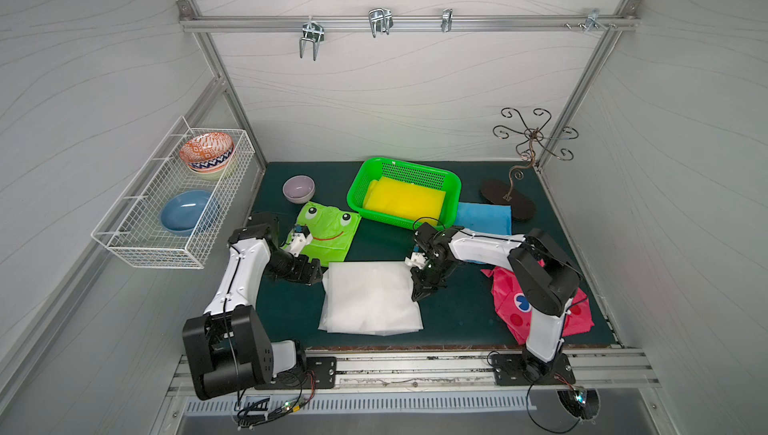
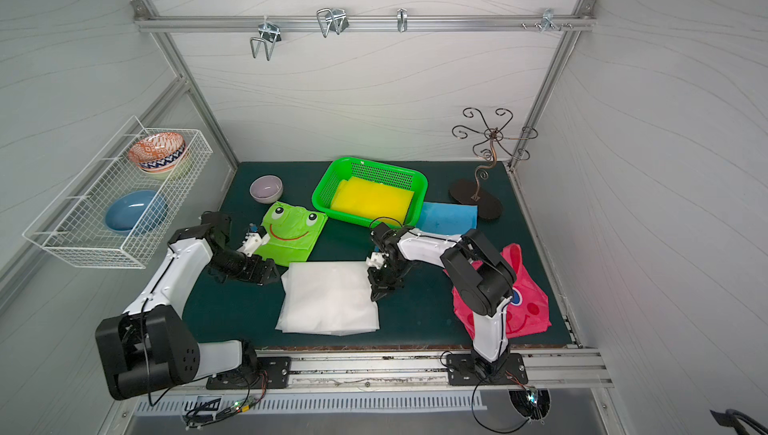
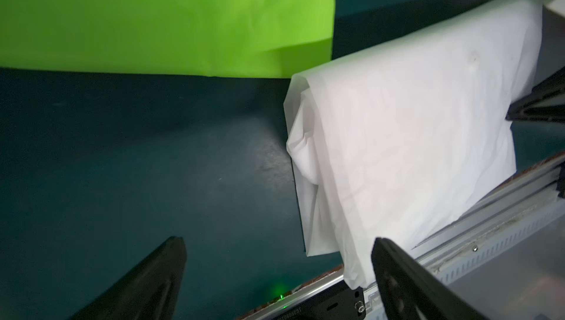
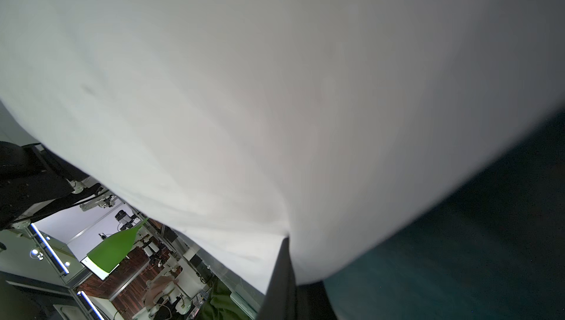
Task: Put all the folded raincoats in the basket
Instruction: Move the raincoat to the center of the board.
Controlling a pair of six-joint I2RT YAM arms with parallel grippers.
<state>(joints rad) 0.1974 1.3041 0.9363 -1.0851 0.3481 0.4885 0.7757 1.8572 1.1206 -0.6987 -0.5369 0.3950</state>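
A white folded raincoat (image 1: 370,300) (image 2: 330,298) (image 3: 412,135) (image 4: 244,89) lies on the dark green mat, near the front. My right gripper (image 1: 419,295) (image 2: 379,296) (image 4: 287,242) is shut on its right edge and pinches the sheet. Just off the raincoat's back left corner, my left gripper (image 1: 319,273) (image 2: 272,273) (image 3: 278,242) is open with nothing between its fingers. The bright green basket (image 1: 357,187) (image 2: 322,187) stands behind at the middle of the mat, with a yellow folded raincoat (image 1: 405,198) inside.
A green frog-face raincoat (image 1: 328,233) lies between the left arm and the basket. A pink one (image 1: 577,312) sits under the right arm, a blue one (image 1: 484,216) right of the basket. A purple bowl (image 1: 298,189), a wire rack (image 1: 166,204) and a hook stand (image 1: 509,200) border the mat.
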